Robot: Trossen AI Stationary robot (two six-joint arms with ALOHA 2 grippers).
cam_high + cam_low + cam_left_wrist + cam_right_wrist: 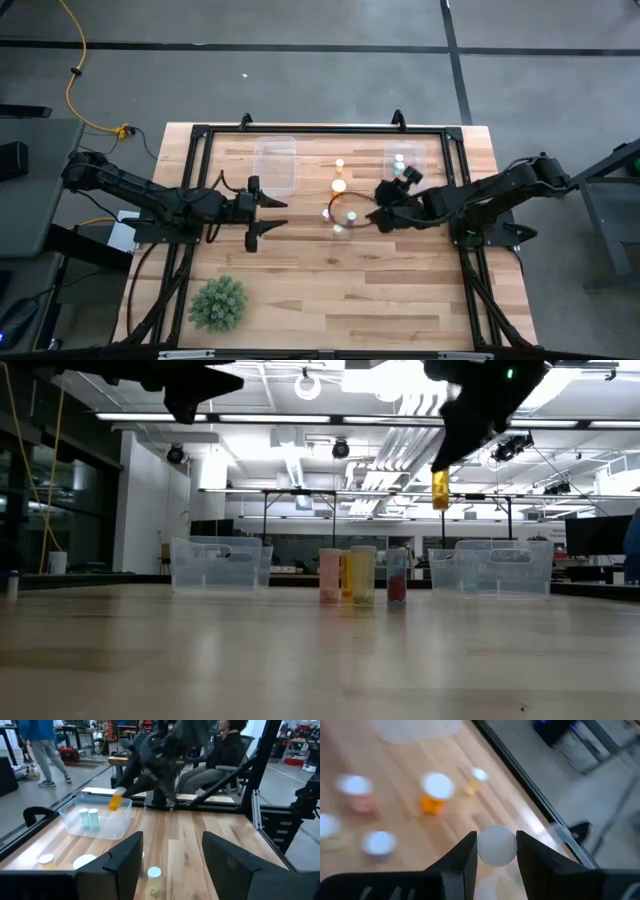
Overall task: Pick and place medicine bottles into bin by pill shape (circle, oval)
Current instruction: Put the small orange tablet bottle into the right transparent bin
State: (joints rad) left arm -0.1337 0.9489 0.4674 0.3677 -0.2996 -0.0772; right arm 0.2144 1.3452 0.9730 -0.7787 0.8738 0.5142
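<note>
My right gripper (383,216) is shut on a small orange bottle (440,490), held high above the table between the loose bottles and the right clear bin (405,165). The held bottle also shows in the left wrist view (116,802). Two pale bottles (87,818) stand in that bin. Several bottles (339,185) stand upright on their bases mid-table, seen also in the low view (362,575). My left gripper (268,215) is open and empty over the table's left half, its fingers (125,857) apart. My right gripper pinches the bottle's white cap (496,847) between its two fingers, one on each side of the cap. The fingers come from above, pointing down. The bottle hangs upright below them (440,490), lifted clear of the table.
A second clear bin (275,165) stands at the far left of centre. A green spiky plant (218,302) sits near the front left. A black frame rail (320,130) runs around the table. People show beyond the table (225,750).
</note>
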